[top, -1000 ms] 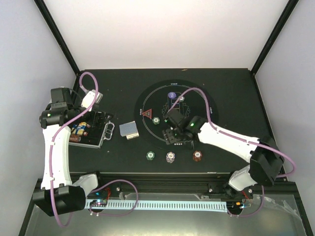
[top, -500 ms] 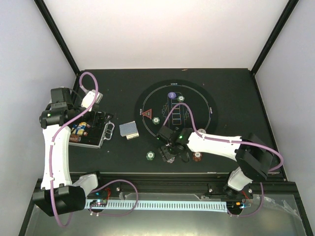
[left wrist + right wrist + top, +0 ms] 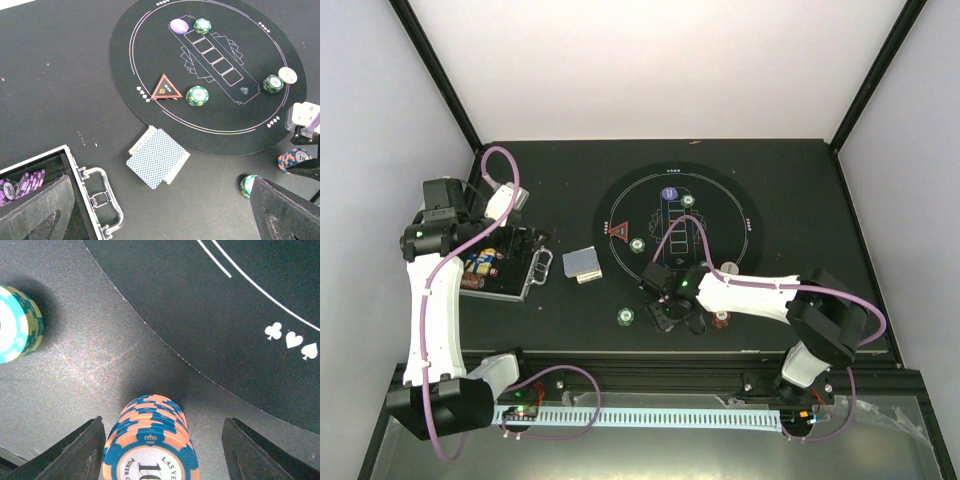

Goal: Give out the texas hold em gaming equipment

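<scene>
My right gripper stands open astride an orange-and-blue poker chip stack just off the round mat's front edge; a gap shows on the stack's right. A green stack sits to its left, and a red-brown stack to its right. On the mat lie a red triangle marker, a purple disc, a white disc and three green chips. The grey-blue card deck lies left of the mat. My left gripper hangs open and empty above the case.
The open silver case sits at the left with purple chips inside. Black frame rails run along the near table edge. The right arm stretches across the mat's front rim.
The right gripper has swung from over the mat down to the front and lowered around the middle chip stack, its jaws narrowing slightly. The left arm has not moved.
</scene>
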